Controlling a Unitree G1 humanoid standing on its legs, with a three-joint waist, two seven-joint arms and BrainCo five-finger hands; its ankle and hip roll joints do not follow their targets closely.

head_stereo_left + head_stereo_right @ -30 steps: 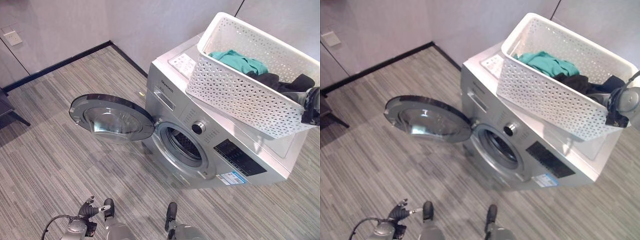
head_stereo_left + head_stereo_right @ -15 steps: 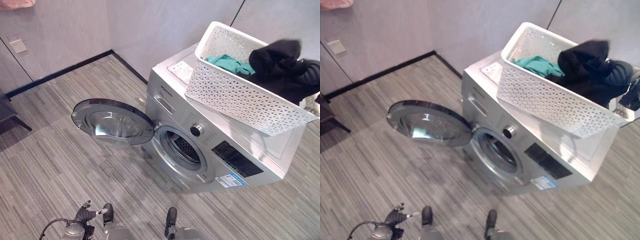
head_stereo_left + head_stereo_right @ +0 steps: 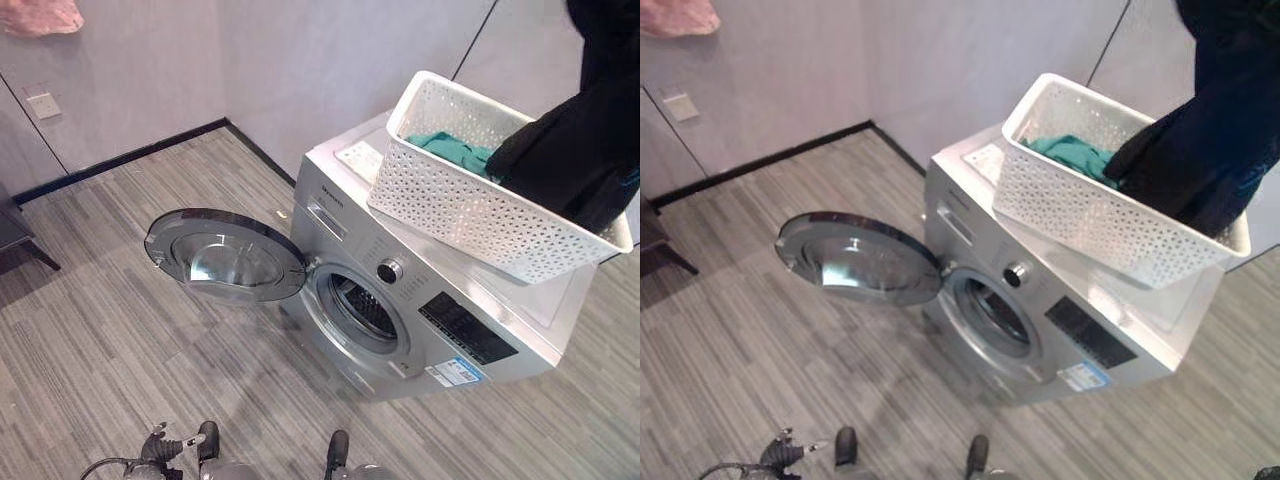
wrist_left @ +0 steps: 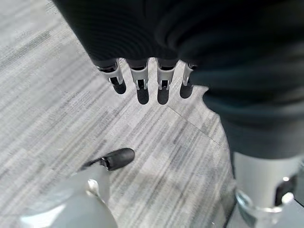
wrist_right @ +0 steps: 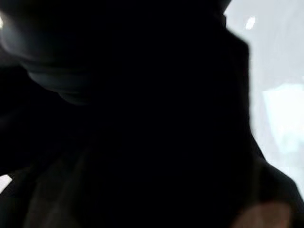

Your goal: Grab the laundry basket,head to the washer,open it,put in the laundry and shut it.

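Step in hand, as judged: carrying laundry from the basket to the drum. The washer [image 3: 420, 300] is the landmark. Its round door [image 3: 225, 255] hangs swung wide to the side of the front opening [image 3: 362, 308], so the way in is clear.

The white laundry basket [image 3: 470, 200] sits on top of the washer, slightly overhanging the front edge. A black garment [image 3: 580, 140] hangs lifted above the basket's far end, its lower folds trailing inside the rim; a teal garment [image 3: 455, 150] lies in the basket beside it.

Right hand: the right wrist view is dark cloth, fingers hidden, but it is closed on the raised black garment. Left hand [image 4: 142, 80] hangs low over the floor well in front of the washer, fingers straight and relaxed, holding nothing.

To do it well: lift the black cloth fully clear of the rim before swinging down, or the light basket may drag off the top. Feed it low and deep into the opening so no tail hangs over the door seal.

Materials: basket is rigid perforated plastic, lattice walls that can snag fabric. Washer is smooth silver metal with a glossy glass door. Garments are limp, heavy-draping.
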